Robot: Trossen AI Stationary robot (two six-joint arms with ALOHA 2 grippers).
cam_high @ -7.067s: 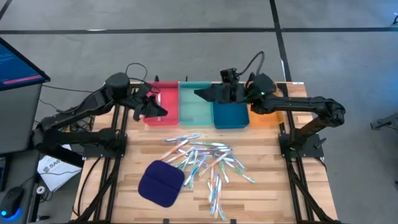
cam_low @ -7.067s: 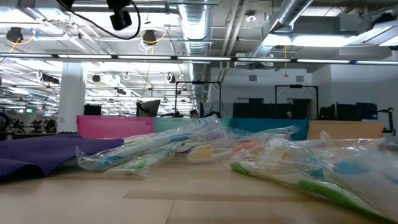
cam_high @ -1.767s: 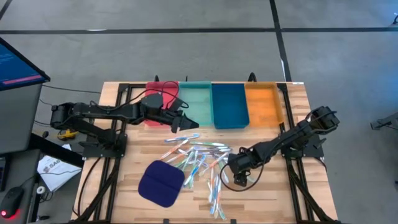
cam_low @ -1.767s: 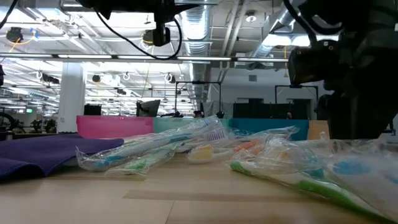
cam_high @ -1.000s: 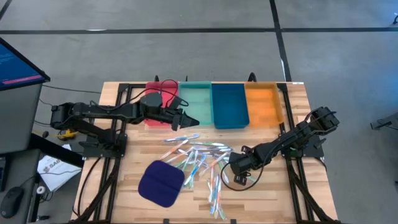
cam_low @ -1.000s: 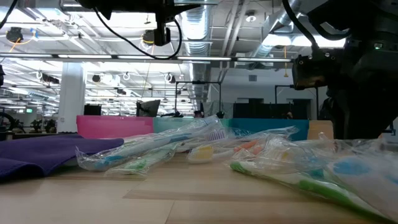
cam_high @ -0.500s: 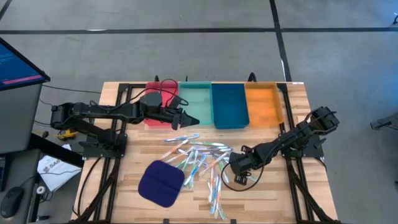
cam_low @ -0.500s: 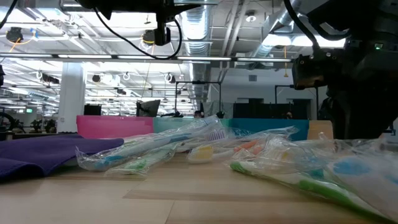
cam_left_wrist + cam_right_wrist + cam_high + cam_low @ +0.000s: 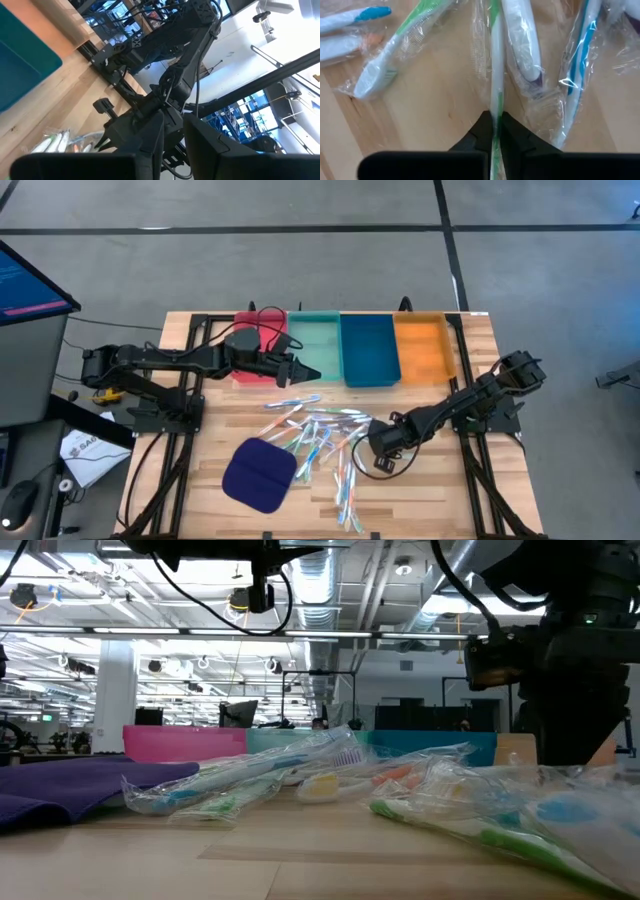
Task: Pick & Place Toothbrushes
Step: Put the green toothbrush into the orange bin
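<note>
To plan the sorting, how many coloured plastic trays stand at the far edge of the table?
4, side by side: red plastic tray, partly hidden by the left arm, teal tray, blue tray, orange tray.

Right arm stretched low across the table's right side, right gripper [image 9: 494, 131] down at the surface with fingers pinched tight together; left arm reaching along the far edge, left gripper [image 9: 306, 373] held above it, fingers nearly closed.
</note>
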